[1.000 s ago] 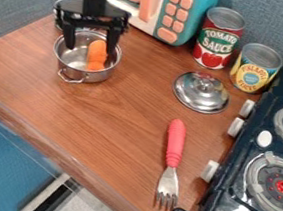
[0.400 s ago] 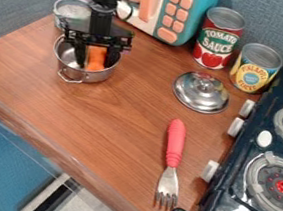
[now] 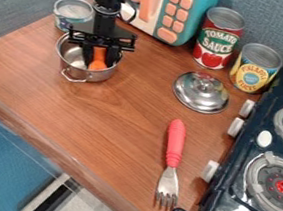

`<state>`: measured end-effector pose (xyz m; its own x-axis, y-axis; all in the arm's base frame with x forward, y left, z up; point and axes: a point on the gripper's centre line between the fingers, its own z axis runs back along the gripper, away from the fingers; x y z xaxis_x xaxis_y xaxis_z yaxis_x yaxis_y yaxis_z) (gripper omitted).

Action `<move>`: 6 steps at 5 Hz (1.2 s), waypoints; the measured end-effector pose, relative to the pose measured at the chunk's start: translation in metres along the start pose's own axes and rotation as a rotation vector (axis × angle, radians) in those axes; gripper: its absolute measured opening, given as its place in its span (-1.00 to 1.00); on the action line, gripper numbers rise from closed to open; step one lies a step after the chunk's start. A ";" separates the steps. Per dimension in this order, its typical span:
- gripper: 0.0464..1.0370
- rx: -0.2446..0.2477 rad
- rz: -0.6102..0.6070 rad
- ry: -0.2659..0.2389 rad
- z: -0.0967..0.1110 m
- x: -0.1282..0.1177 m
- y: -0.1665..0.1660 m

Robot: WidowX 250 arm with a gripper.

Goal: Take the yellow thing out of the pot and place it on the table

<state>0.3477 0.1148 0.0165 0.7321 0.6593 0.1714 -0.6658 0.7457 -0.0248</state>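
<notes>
Hanging inside the pot (image 3: 89,75), far left: your gripper (image 3: 100,62), jaws pinching the orange thing (image 3: 97,65); you've got counter (image 3: 112,115) running to the near edge

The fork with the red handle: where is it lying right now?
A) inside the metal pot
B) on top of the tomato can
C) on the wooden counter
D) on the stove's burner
C: the fork lies flat on the wooden counter, to the left of the stove in the camera view.
</notes>
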 end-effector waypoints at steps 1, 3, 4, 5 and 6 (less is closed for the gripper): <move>-0.28 -0.006 -0.004 0.012 0.003 -0.003 0.000; -0.28 -0.068 0.022 -0.063 0.081 -0.008 0.003; -0.28 -0.116 -0.019 -0.099 0.111 -0.035 0.003; -0.28 -0.132 -0.183 -0.061 0.107 -0.078 -0.019; -0.28 -0.139 -0.271 -0.022 0.093 -0.101 -0.033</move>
<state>0.2826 0.0146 0.0914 0.8760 0.4334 0.2115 -0.4193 0.9012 -0.1097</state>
